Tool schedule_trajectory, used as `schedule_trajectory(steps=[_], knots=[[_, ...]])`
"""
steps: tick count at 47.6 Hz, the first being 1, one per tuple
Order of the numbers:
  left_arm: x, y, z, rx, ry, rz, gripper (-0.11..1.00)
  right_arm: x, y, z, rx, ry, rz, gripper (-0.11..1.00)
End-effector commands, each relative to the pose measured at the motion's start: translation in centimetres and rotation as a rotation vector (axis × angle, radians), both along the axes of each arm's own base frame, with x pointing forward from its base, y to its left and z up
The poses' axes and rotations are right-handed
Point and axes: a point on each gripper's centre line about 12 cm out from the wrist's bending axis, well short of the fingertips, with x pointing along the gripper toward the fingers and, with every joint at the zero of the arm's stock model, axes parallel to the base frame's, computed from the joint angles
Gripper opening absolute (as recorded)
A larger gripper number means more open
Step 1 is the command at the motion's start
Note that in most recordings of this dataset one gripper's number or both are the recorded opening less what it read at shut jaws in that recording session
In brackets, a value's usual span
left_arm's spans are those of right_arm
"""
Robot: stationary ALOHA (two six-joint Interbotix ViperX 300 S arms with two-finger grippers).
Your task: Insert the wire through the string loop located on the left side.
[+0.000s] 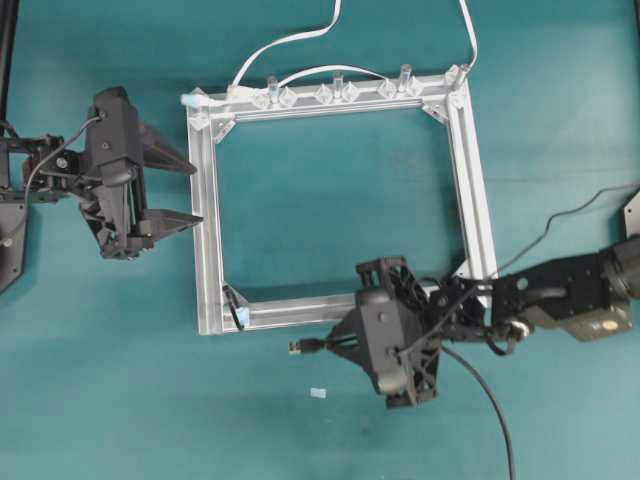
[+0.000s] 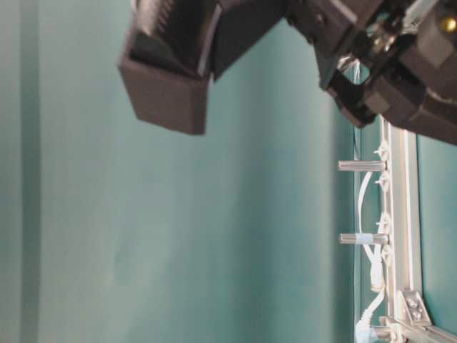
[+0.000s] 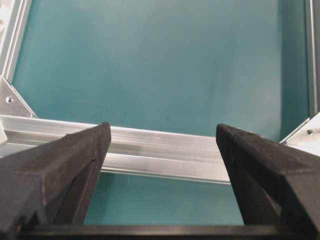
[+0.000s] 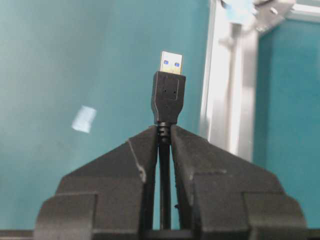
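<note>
The wire's black USB plug (image 1: 298,347) sticks out leftward from my right gripper (image 1: 330,345), just in front of the silver frame's near rail (image 1: 300,310). In the right wrist view the gripper (image 4: 165,131) is shut on the wire right behind the plug (image 4: 168,97), whose metal tip points ahead beside the rail. The string loop (image 1: 234,303) stands at the frame's near-left corner, left of the plug, with a pale bluish bit (image 1: 241,322) at its base. My left gripper (image 1: 197,193) is open beside the frame's left rail (image 3: 160,150), with nothing between its fingers (image 3: 75,160).
White cables (image 1: 290,40) and clear clips (image 1: 335,93) sit along the frame's far rail. A small pale scrap (image 1: 318,392) lies on the teal table in front of the frame. The wire's slack (image 1: 490,395) trails toward the near edge under the right arm.
</note>
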Motion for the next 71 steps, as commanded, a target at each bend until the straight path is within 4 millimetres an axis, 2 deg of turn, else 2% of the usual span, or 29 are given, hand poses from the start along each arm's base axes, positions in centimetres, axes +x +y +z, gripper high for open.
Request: schedule_trajectory(steps=[1,15,27,71], knots=[[0.6,-0.2,0.9,-0.001,-0.033,-0.005,0.89,0.6,-0.7,2.2,0.001,-0.045,0.002,0.10],[0.5,-0.6,0.8,-0.002,-0.030,-0.021,0.89,1.5,-3.0,2.6,-0.035,-0.045,-0.005,0.10],[0.6,-0.7,0.8,-0.001,-0.031,-0.027,0.89,1.8,-4.0,2.7,-0.045,-0.043,-0.018,0.10],[0.4,-1.0,0.6,-0.003,-0.019,-0.035,0.89,1.8,-4.1,2.5,-0.055,-0.044,-0.015,0.10]])
